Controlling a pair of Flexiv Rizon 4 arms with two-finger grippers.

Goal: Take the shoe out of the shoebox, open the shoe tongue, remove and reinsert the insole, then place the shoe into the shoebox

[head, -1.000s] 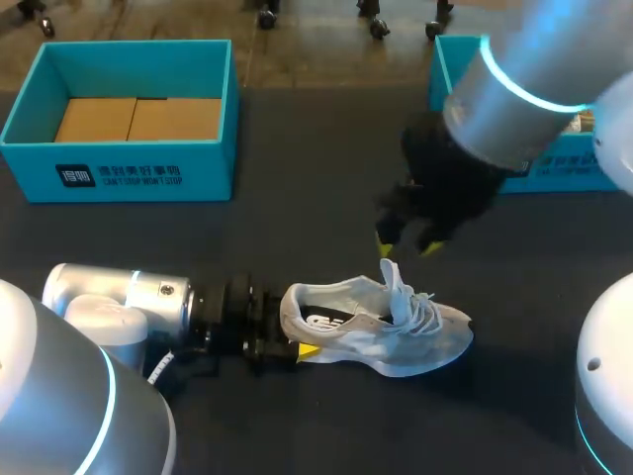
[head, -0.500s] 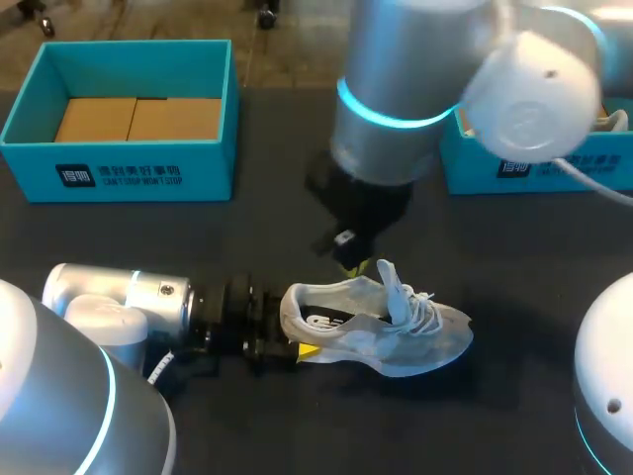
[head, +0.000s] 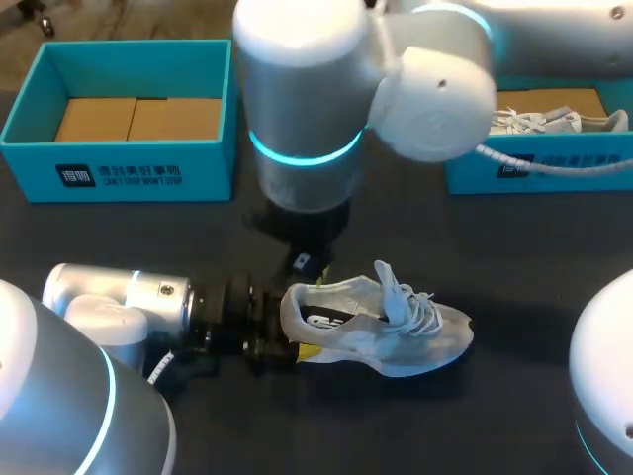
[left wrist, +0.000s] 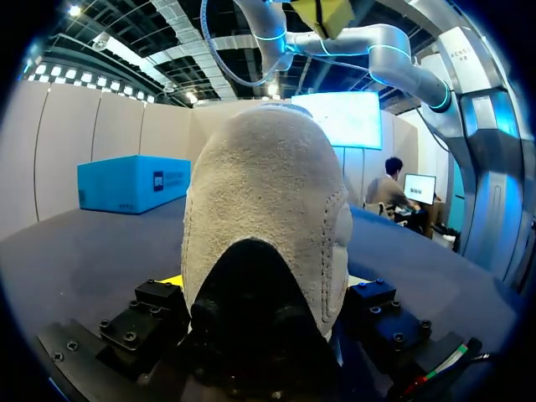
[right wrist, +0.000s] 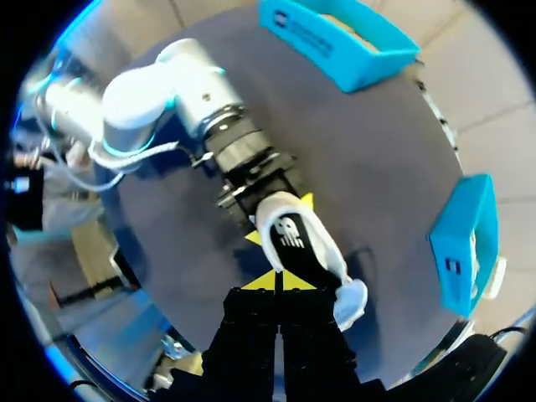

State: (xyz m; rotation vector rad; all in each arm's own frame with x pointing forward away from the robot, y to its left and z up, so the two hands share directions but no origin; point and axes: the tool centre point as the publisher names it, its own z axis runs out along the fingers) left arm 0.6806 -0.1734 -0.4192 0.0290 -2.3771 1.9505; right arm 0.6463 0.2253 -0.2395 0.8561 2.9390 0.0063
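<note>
A pale grey sneaker (head: 386,325) stands upright on the dark table, tongue and laces raised. My left gripper (head: 294,333) has the shoe's heel (left wrist: 268,209) between its wide-set fingers, one yellow tip on each side, so it is shut on the shoe. In the right wrist view the sneaker (right wrist: 303,253) lies just under my right gripper (right wrist: 278,281), whose yellow tips are pressed together with nothing between them. In the head view my right arm (head: 307,109) reaches over from the right, and its wrist hides that gripper above the heel. From the left wrist the right gripper (left wrist: 322,12) hangs overhead.
A teal shoebox (head: 119,173) with a cardboard liner stands at the back left. A second teal box (head: 539,170) at the back right holds another pale shoe (head: 542,121). Bare dark table lies in front of and to the right of the sneaker.
My right arm has swung left from beside the tongue to over the heel end, and its gripper has gone from open to shut. The left arm and the sneaker have not moved.
</note>
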